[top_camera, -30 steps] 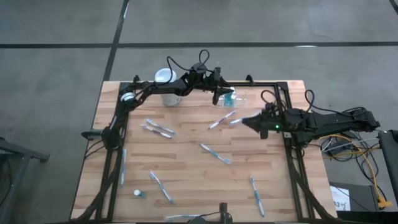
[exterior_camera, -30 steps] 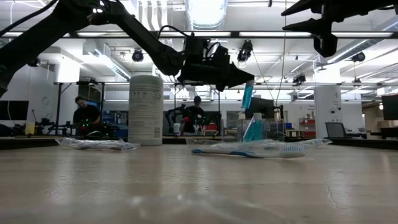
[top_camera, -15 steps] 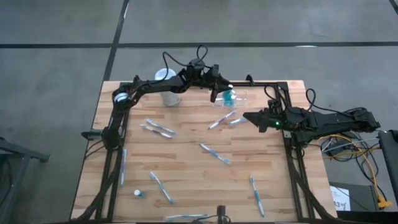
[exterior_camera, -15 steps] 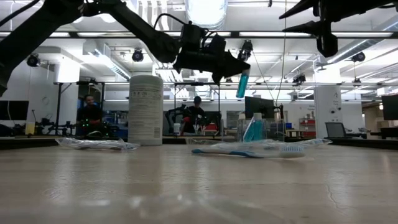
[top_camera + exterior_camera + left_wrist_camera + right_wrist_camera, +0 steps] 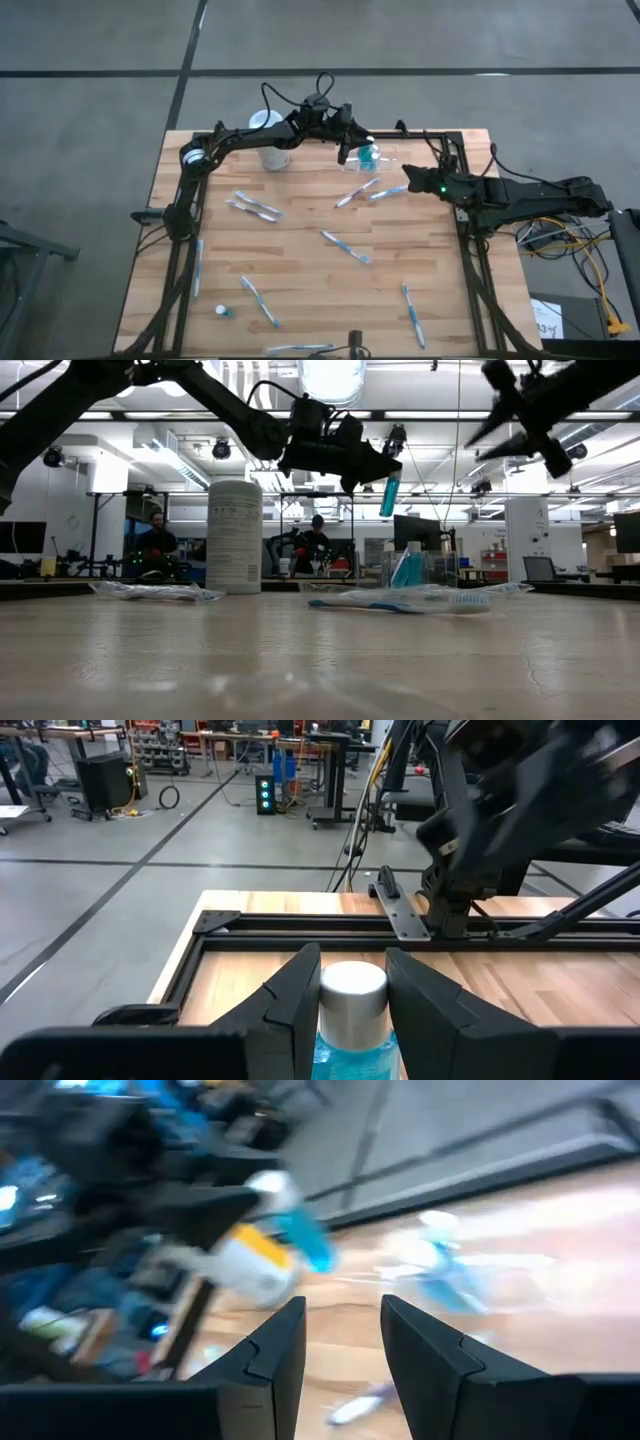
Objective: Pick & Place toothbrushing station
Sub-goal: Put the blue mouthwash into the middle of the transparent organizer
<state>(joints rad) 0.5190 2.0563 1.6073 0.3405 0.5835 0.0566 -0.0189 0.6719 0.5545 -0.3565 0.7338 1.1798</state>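
Gripping a blue tube [image 5: 353, 1020] in my left end effector [image 5: 350, 995] above the station [image 5: 385, 156] at the tabletop's [image 5: 300, 290] far edge | risk: tube slips, topples station | right end effector [image 5: 340, 1345] empty, parted.

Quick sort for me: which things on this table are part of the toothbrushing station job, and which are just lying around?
In the job:
- toothbrushing station, clear holder at the table's far edge
- blue tube, held by the left gripper
- right gripper, open, empty, nearby
- scattered toothbrushes

Lying about:
- white cylinder
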